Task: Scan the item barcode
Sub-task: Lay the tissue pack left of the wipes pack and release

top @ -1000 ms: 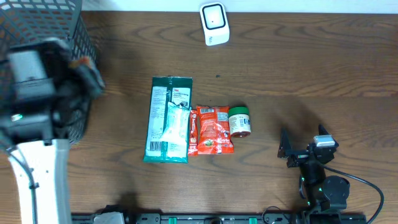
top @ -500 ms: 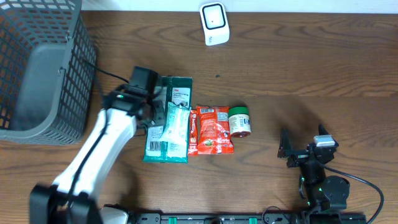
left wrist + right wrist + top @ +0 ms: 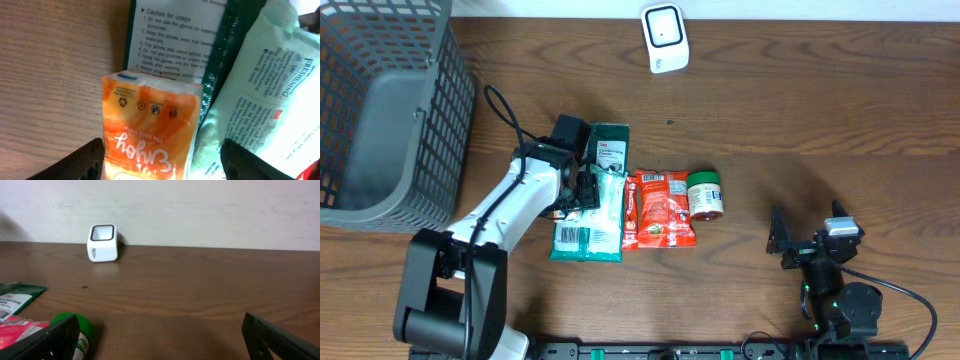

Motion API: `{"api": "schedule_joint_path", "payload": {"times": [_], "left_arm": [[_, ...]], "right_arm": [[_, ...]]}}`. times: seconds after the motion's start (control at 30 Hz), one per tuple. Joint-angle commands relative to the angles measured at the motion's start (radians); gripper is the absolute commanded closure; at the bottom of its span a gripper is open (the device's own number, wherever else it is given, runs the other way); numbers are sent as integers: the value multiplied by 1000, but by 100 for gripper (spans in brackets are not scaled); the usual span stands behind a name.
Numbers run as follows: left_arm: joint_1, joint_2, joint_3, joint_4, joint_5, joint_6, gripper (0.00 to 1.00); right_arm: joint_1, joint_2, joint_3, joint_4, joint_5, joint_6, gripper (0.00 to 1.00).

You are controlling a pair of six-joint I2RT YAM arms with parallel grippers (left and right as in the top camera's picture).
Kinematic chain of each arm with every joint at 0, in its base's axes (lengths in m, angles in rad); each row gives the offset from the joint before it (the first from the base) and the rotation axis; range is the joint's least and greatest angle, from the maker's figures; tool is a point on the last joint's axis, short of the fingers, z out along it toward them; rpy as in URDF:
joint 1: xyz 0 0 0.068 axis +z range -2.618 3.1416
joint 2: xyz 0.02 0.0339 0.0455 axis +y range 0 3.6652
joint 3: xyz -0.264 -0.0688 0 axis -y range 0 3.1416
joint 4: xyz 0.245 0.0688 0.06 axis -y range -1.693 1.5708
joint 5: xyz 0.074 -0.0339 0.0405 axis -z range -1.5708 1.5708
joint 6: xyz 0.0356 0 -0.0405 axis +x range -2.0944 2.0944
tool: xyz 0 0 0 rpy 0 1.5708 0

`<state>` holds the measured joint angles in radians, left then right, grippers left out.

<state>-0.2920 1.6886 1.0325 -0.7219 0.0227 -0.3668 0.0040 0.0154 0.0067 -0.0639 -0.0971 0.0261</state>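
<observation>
Wooden table [image 3: 820, 120], orange packet [image 3: 150, 120] lying between parted fingers of left end effector [image 3: 161, 156], ungripped.

Wooden table [image 3: 800, 110]: mesh basket [image 3: 450, 120] at left, white scanner [image 3: 664, 38] at far edge; green packet [image 3: 610, 135], red packet [image 3: 660, 210], jar [image 3: 705, 195] mid-table.

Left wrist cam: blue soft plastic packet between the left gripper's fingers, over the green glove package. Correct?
No. The soft plastic packet between the fingers of the left gripper is orange, not blue; the left wrist view shows it. It does sit over the green glove package.
</observation>
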Motion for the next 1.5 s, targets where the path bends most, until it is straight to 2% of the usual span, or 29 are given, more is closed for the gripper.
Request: {"api": "schedule_joint_path", "payload": {"times": [0.0, 0.33, 0.5, 0.57, 0.6, 0.83, 1.47], "left_arm": [[-2, -64, 13, -13, -8, -2, 23], [-1, -294, 27, -16, -14, 14, 22], [1, -388, 26, -16, -139, 14, 22], [1, -397, 26, -16, -140, 14, 21], [0, -397, 26, -17, -140, 14, 15], [1, -392, 24, -21, -140, 13, 9], [1, -392, 24, 6, -140, 13, 7]], "right_arm": [[-10, -2, -1, -4, 2, 3, 1], [-10, -2, -1, -4, 2, 3, 1], [-10, -2, -1, -4, 2, 3, 1], [-10, -2, -1, -4, 2, 3, 1], [-10, -2, -1, -4, 2, 3, 1], [-10, -2, -1, -4, 2, 3, 1], [-10, -2, -1, -4, 2, 3, 1]]}}
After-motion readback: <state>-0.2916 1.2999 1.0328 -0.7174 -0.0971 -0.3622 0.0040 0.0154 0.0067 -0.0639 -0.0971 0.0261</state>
